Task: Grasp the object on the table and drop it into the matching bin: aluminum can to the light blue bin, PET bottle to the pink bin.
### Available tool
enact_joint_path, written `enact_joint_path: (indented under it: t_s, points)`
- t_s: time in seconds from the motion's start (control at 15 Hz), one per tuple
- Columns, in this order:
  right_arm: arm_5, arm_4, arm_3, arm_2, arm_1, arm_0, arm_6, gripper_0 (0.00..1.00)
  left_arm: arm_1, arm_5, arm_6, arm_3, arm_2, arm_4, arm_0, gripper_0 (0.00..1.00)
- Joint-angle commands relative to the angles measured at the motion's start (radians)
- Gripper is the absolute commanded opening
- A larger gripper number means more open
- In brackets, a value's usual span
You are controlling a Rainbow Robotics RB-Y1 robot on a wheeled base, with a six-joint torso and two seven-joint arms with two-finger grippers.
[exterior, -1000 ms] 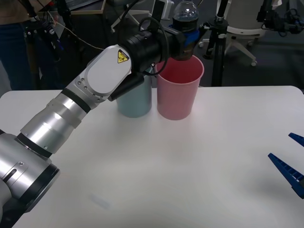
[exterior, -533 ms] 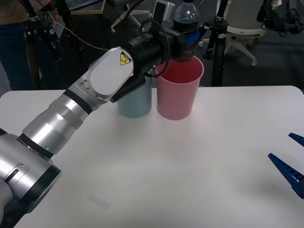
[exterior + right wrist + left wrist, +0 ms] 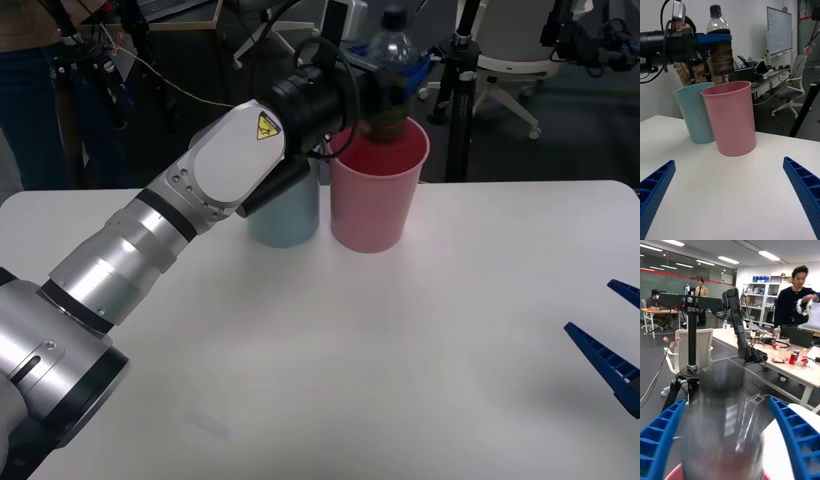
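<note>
The PET bottle [image 3: 391, 48], clear with a dark cap and brownish lower half, stands upright between the fingers of my left gripper [image 3: 396, 78], its base at the rim of the pink bin [image 3: 375, 200]. In the left wrist view the bottle [image 3: 724, 420] is smeared by motion, the blue fingers [image 3: 662, 435] stand apart from it, and the pink bin's rim [image 3: 672, 474] shows below. From the right wrist the bottle [image 3: 720, 45] hangs just above the pink bin [image 3: 732, 120]. My right gripper [image 3: 610, 340] hovers open well above the table's right.
The light blue bin [image 3: 285, 215] stands touching the pink one on its left, on the white table [image 3: 350, 350]. My left arm reaches across the table's left half. Tripods and office chairs stand beyond the far edge.
The bottle has slid downward between the left fingers toward the pink bin's mouth. The left fingers have spread. The right arm has not moved.
</note>
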Motion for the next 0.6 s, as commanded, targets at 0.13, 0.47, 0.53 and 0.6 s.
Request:
enact_joint_path:
  t_s: [0.13, 0.47, 0.53, 0.6]
  points:
    - [0.0, 0.0, 0.0, 0.0, 0.0, 0.0, 0.0, 1.0, 0.0, 0.0, -0.009, 0.0, 0.0, 0.0, -0.005, 1.0]
    - [0.0, 0.0, 0.0, 0.0, 0.0, 0.0, 0.0, 1.0, 0.0, 0.0, -0.011, 0.0, 0.0, 0.0, -0.009, 1.0]
    - [0.0, 0.0, 0.0, 0.0, 0.0, 0.0, 0.0, 1.0, 0.0, -0.001, -0.011, 0.0, 0.0, 0.0, -0.008, 1.0]
    - [0.0, 0.0, 0.0, 0.0, 0.0, 0.0, 0.0, 1.0, 0.0, -0.001, -0.011, 0.0, 0.0, 0.0, -0.009, 1.0]
